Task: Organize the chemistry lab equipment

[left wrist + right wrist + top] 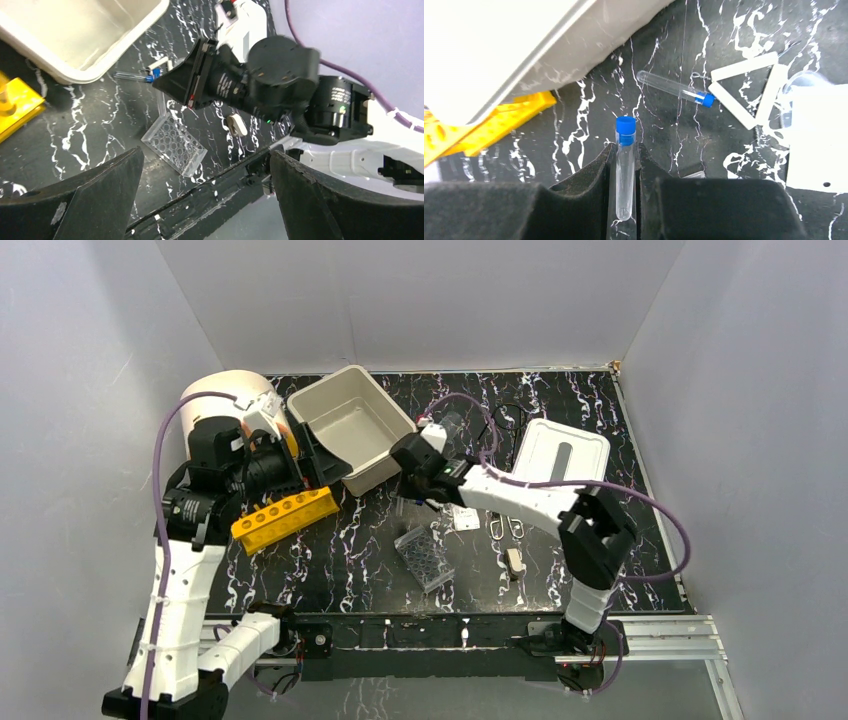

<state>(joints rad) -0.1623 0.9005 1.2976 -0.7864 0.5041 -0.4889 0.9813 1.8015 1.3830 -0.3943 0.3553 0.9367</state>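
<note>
Blue-capped tube [625, 125] is being pinched by the right gripper [626, 150], left gripper [206, 152] hanging spread wide, while the yellow rack [285, 519] is sitting empty, sorting seemingly barely starting.

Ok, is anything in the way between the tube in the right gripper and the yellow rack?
Partly. The beige tub's near corner overhangs most of the yellow rack, seen from the wrist. Only bare table lies between the blue-capped tube in the right gripper and the rack's exposed end.
</note>
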